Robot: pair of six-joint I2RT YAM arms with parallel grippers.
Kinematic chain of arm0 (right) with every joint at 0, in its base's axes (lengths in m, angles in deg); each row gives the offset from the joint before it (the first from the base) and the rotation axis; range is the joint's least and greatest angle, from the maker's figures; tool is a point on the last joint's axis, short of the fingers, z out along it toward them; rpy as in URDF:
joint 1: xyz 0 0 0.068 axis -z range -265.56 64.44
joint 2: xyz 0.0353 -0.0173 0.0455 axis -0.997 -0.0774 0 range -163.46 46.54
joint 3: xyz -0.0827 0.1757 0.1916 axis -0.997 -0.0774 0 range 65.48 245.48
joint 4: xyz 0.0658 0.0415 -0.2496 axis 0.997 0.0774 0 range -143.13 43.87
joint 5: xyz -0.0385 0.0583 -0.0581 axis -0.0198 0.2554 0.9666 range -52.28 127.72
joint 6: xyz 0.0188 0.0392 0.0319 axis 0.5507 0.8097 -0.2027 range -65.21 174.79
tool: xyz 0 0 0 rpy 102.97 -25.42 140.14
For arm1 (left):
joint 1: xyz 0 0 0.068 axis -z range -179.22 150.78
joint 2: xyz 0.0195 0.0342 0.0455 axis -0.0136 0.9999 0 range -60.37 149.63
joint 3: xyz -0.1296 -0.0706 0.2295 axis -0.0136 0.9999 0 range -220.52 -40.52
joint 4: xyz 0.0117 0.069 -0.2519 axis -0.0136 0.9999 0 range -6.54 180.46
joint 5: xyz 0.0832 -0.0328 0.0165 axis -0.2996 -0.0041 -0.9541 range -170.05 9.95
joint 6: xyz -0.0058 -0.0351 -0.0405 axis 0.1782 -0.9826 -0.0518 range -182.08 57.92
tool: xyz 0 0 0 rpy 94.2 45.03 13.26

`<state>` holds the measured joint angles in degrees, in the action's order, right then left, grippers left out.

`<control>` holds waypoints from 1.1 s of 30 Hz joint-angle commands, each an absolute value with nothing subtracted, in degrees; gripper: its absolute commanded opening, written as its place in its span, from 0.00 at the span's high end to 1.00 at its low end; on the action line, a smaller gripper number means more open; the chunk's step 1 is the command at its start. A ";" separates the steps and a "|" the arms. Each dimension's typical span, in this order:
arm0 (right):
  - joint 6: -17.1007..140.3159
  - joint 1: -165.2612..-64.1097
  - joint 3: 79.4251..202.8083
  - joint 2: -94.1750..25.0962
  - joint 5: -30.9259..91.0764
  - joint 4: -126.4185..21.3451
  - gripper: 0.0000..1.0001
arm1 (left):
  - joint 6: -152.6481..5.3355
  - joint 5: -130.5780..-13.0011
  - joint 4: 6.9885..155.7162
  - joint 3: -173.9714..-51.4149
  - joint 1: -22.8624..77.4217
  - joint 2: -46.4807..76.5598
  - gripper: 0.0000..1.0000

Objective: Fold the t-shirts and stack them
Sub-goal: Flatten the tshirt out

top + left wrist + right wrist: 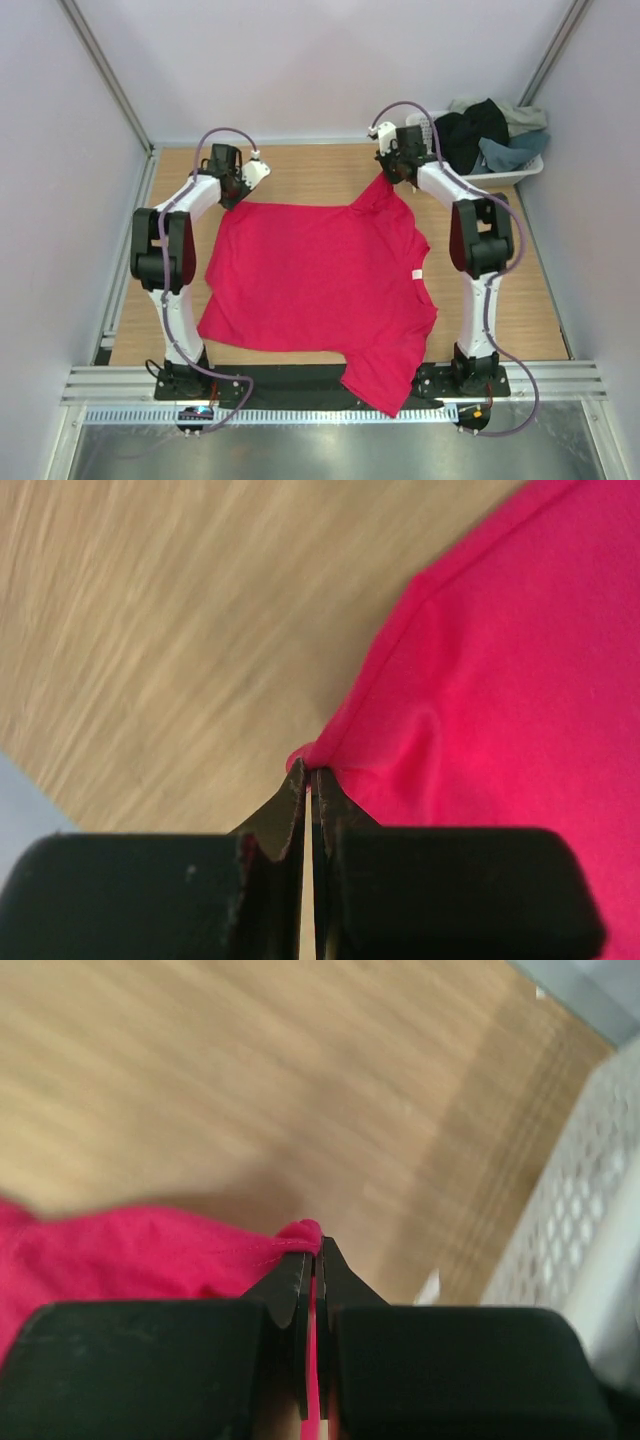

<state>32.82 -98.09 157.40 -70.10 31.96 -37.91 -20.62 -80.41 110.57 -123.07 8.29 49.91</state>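
Top external view: the crimson-pink t-shirt (310, 290) lies spread across the wooden table (300, 165), with one sleeve reaching past the near edge between the arm bases.
Left side: the left gripper (308, 775) has its jaws pressed together on the shirt's hem, at the cloth's far left corner.
Right side: the right gripper (312, 1248) pinches a small fold of the shirt's edge at the far right corner, where the cloth is drawn into a peak.
Other t-shirts (490, 128): black, slate-blue and pale grey-green, heaped in the white basket (522, 172) in the far right corner, near the right gripper.
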 commanded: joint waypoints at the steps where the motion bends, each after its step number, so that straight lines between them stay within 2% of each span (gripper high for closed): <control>1: 32.11 -97.08 173.20 -78.41 32.09 -42.42 0.99 | -22.52 -76.98 106.48 -132.79 7.90 57.47 1.00; 2: 32.38 -96.90 176.89 -84.96 32.53 -40.93 0.99 | -22.87 -77.24 106.57 -134.55 7.81 59.23 1.00; 6: 33.00 -95.93 199.71 -99.24 35.16 -36.88 0.99 | -24.37 -78.20 108.58 -145.95 6.76 69.51 1.00; 8: 31.60 -95.75 204.24 -103.99 36.57 -38.00 0.99 | -24.98 -78.29 110.43 -150.19 6.15 72.34 1.00; 15: 29.48 -96.19 207.34 -109.02 39.81 -47.15 0.99 | -26.57 -81.18 113.16 -168.63 4.91 84.03 1.00; 18: 29.22 -96.28 207.51 -110.16 40.79 -50.14 0.99 | -27.18 -81.90 112.99 -172.78 4.65 87.11 1.00; 26: 29.39 -96.81 208.30 -107.98 40.35 -52.78 0.99 | -28.32 -81.98 112.29 -172.28 4.65 85.98 1.00; 33: 29.92 -97.16 199.81 -97.89 40.18 -52.69 0.99 | -30.61 -81.90 109.39 -163.59 4.47 77.37 1.00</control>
<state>29.65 -96.74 202.19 -108.70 39.80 -48.77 -28.54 -81.77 111.33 -165.91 4.92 84.53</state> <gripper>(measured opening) 0.039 0.005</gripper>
